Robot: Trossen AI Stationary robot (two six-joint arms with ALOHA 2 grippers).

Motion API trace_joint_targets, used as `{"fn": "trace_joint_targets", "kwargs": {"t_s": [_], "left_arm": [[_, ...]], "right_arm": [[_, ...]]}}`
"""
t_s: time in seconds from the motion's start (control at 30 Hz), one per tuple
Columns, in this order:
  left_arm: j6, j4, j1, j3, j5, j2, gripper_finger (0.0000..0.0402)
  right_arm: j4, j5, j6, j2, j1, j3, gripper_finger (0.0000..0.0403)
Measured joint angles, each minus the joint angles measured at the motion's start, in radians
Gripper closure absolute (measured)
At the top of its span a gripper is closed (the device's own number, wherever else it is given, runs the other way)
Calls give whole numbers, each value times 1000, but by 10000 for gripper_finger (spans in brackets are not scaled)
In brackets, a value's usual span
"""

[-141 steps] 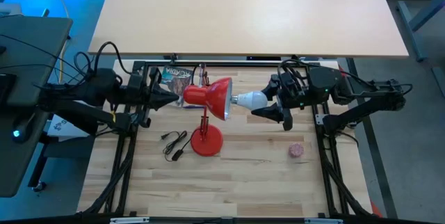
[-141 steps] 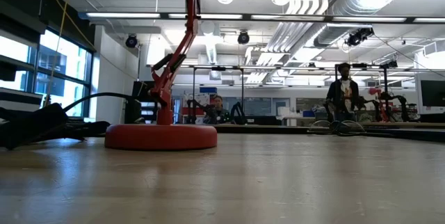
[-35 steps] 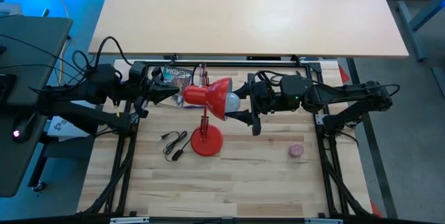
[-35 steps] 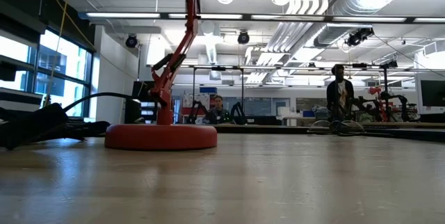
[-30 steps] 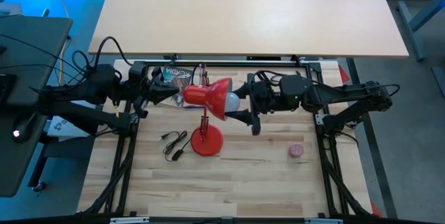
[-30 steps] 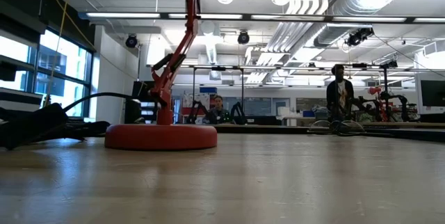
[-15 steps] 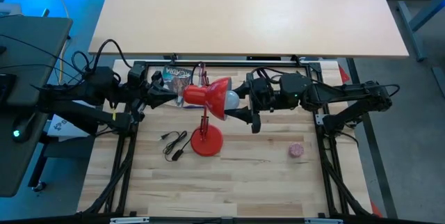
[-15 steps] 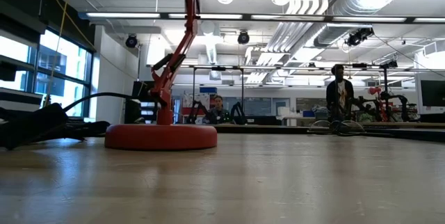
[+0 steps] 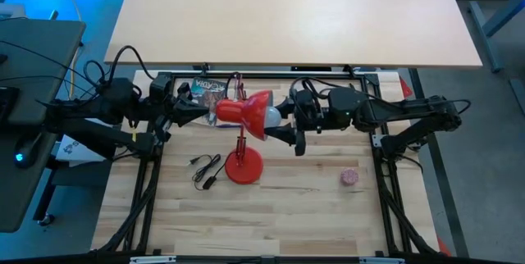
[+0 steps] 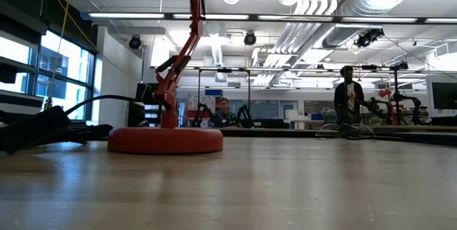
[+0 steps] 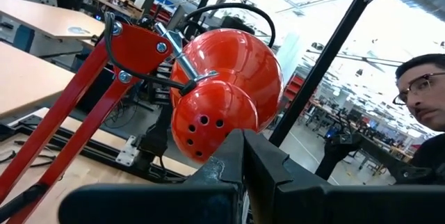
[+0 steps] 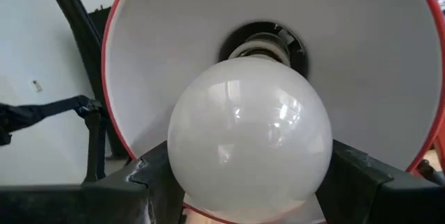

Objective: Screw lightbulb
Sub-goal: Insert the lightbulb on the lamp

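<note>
Landmark: red desk lamp (image 9: 244,137), standing on the wooden bench (image 9: 312,215), its shade (image 9: 256,115) tipped sideways with the mouth toward the right arm.

1. Pink ball (image 9: 350,177) – on the bench, nearer the front edge than the lamp's round base (image 9: 244,166), well apart from it on the right arm's side.
2. Black cord with inline switch (image 9: 205,170) – on the bench, just beside the lamp's base on the left arm's side.
3. Lightbulb (image 9: 271,118) – white, its base entered in the socket inside the lamp's shade; the right wrist view shows the glass (image 12: 250,137) in the middle of the shade's mouth, screw base at the socket behind it.
4. Right gripper (image 9: 283,118) – level with the shade's mouth, fingers (image 12: 358,175) clamped on either side of the lightbulb's glass.
5. Left gripper (image 9: 207,113) – at the rear of the lamp's shade, opposite side from the bulb; fingers closed together, tip near the vented back cap (image 11: 212,116); contact with the cap cannot be told.
6. Printed packet (image 9: 209,90) – behind the lamp's shade, at the bench's far edge.
7. Person (image 10: 348,94) – standing in the room far beyond the lamp.
</note>
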Motion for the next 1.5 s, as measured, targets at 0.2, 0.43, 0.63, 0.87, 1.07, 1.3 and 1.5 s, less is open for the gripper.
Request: {"fn": "trace_joint_targets", "kwargs": {"t_s": [0.2, 0.43, 0.63, 0.87, 1.07, 1.3, 1.5], "left_arm": [[0, 0, 0, 0, -1, 0, 402], [-51, 2, 0, 0, 12, 0, 401], [-16, 8, 0, 0, 33, 0, 402], [16, -103, 38, 0, -27, 0, 401], [19, -74, 43, -1, 3, 0, 401], [20, -24, 39, -1, 16, -2, 401], [3, -26, 39, -1, 44, 20, 402]], "right_arm": [[19, 6, 10, 11, 7, 0, 155], [18, 16, 14, 11, 6, 0, 155], [17, 16, 6, 11, 6, 0, 155], [15, 16, -12, 11, 6, 0, 155], [11, 16, -17, 11, 6, 0, 155], [2, 16, -21, 10, 6, 0, 155], [2, 16, -19, 10, 6, 0, 155]]}}
